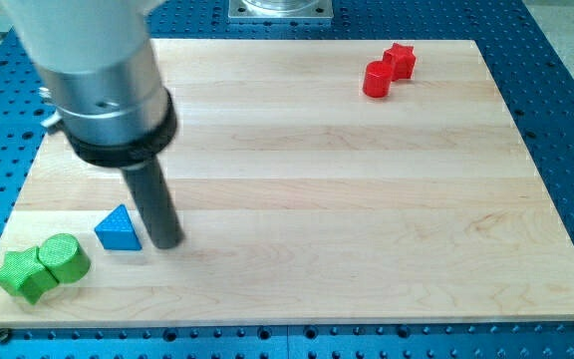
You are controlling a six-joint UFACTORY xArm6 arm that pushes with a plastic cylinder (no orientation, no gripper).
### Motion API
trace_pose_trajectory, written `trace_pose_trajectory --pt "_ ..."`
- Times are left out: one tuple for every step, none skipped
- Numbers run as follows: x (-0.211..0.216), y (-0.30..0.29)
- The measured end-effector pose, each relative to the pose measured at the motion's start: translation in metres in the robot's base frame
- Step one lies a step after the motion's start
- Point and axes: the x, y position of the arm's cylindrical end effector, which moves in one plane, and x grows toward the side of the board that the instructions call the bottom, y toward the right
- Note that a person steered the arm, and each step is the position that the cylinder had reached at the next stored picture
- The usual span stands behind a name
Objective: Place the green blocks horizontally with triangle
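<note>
A blue triangle block (119, 229) lies at the board's lower left. My tip (166, 242) rests on the board just right of it, close to or touching its right side. A green cylinder block (63, 257) and a green star-shaped block (23, 273) sit touching each other to the triangle's lower left, near the board's bottom left corner. The green pair lies slightly lower than the triangle, with a small gap between cylinder and triangle.
A red cylinder block (377, 79) and a red star-shaped block (400, 60) touch each other at the view's top right. The wooden board (367, 219) ends at a blue perforated table. The arm's body (88, 60) fills the top left.
</note>
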Motion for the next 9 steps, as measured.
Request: trace_pose_trajectory --pt "0.067 -0.010" --pt "0.050 -0.053" --pt "0.062 -0.077" --pt "0.055 -0.080" --pt "0.033 -0.081" --pt "0.067 -0.072" --pt "0.064 -0.098" --pt "0.067 -0.117" --pt "0.045 -0.121"
